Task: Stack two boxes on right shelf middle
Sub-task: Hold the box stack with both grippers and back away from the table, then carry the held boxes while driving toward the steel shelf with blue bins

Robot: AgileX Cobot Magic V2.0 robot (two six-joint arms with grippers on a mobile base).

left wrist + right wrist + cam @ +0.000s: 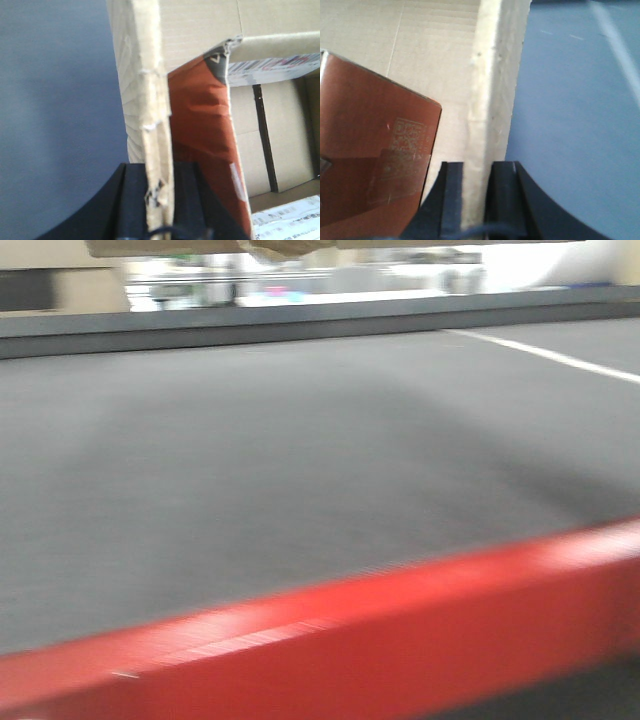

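My left gripper is shut on the upright side wall of an open cardboard box. My right gripper is shut on the opposite wall of the cardboard box. Inside it lies a reddish-brown flat package, seen in the left wrist view and in the right wrist view. In the front view only the box's underside shows at the top edge, held high above the floor. A second box is out of view.
The shelf's grey top fills the blurred front view. A red band crosses the bottom. A white line runs at the right. A low grey ledge and bright clutter lie far back.
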